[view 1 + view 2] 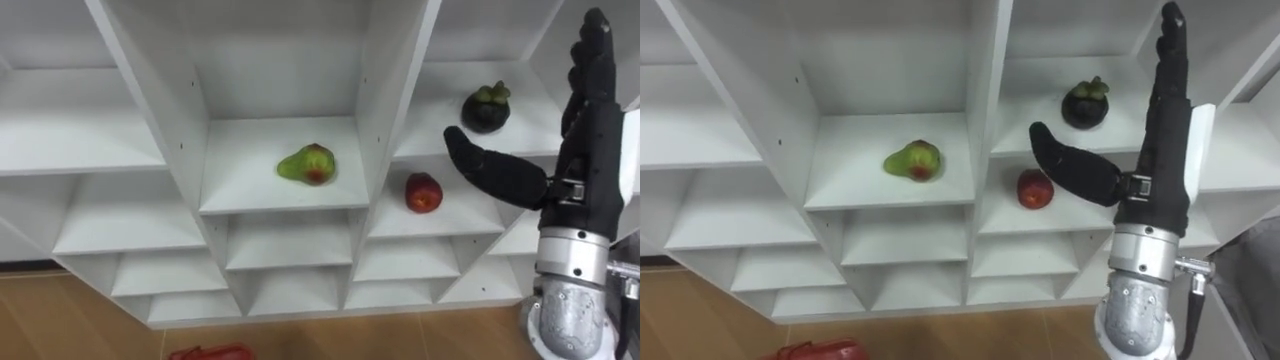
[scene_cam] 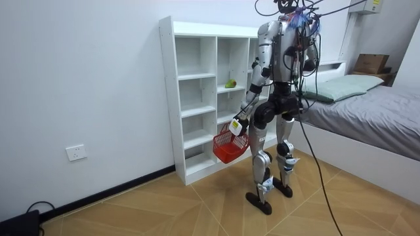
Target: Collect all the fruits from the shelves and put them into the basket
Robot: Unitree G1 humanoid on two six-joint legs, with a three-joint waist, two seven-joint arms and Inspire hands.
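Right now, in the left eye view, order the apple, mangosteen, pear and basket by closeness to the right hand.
1. Mangosteen, beside the right hand.
2. Apple, a little lower.
3. Pear, farther left.
4. Basket, far lower left.

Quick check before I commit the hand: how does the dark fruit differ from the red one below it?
The mangosteen is dark purple with a leafy cap; the apple is plain red. The mangosteen sits one shelf higher than the apple. Shared: both are roundish, similar in size, in the same column of the closet, and neither is held. The open right hand is raised before them; the left hand carries the red basket.
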